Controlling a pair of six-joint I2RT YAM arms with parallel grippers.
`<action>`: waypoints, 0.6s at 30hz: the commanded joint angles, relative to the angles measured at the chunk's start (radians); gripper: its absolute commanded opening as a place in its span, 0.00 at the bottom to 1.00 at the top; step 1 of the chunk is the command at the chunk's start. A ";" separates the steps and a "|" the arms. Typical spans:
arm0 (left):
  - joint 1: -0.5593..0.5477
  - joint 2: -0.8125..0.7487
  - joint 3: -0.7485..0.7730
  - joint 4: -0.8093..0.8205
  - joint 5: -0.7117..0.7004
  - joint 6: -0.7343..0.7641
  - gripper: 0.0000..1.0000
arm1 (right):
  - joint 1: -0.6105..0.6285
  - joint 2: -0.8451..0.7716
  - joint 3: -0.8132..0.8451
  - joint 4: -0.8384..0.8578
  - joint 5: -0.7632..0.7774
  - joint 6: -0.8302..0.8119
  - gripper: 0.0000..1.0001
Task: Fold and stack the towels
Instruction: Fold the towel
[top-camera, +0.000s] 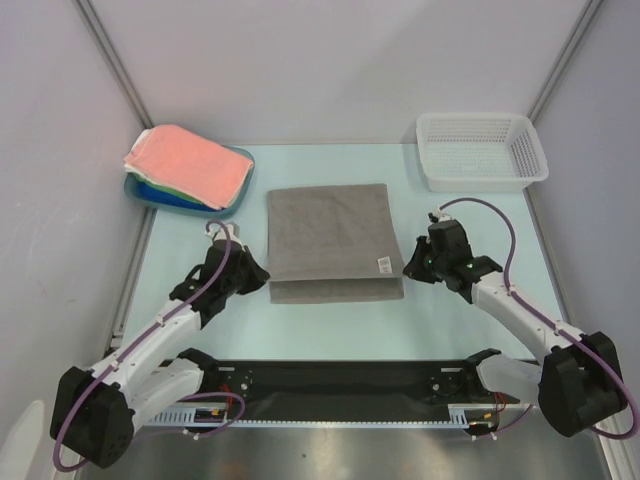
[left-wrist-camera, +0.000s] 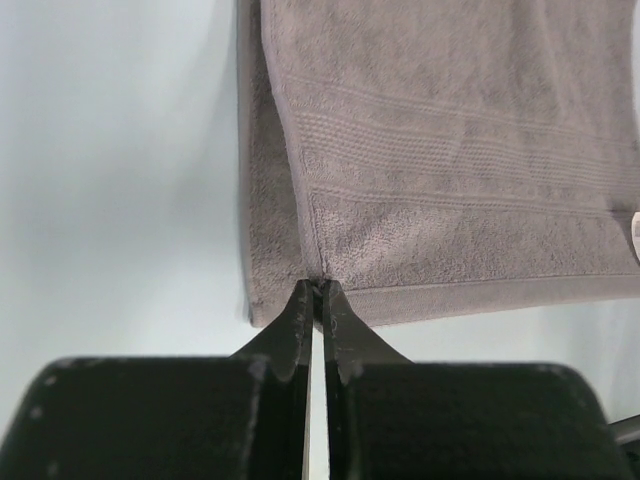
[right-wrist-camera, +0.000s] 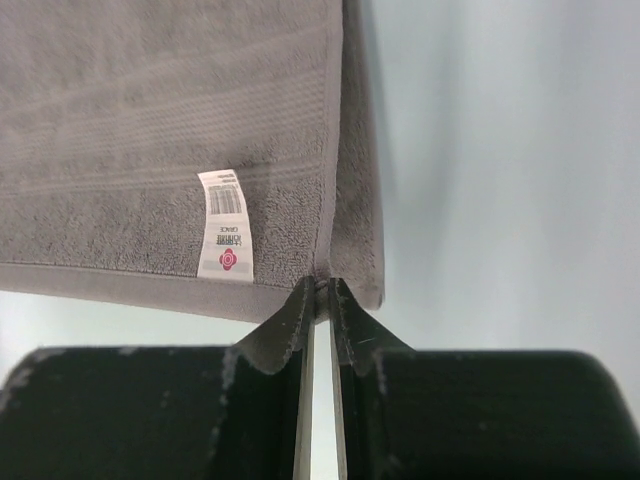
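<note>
A grey towel lies folded in the middle of the table, its upper layer stopping just short of the lower layer's near edge. My left gripper is shut on the upper layer's near left corner. My right gripper is shut on the near right corner, beside a small white tag. In both wrist views the fingertips pinch the towel's hem, at the left gripper and the right gripper. At the back left, more towels sit stacked with a salmon pink towel on top.
The stack rests in a blue tray at the back left. A white perforated basket stands at the back right. Grey walls close in both sides, and the arms' bases line the near edge.
</note>
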 joint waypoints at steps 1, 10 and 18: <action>0.006 0.018 -0.043 0.031 -0.039 -0.003 0.00 | -0.001 0.021 -0.049 0.032 0.040 -0.001 0.00; 0.006 0.054 -0.136 0.108 -0.014 -0.015 0.00 | 0.016 0.052 -0.156 0.095 0.007 0.029 0.02; 0.004 0.091 -0.173 0.150 0.000 -0.025 0.00 | 0.028 0.058 -0.193 0.118 0.010 0.039 0.06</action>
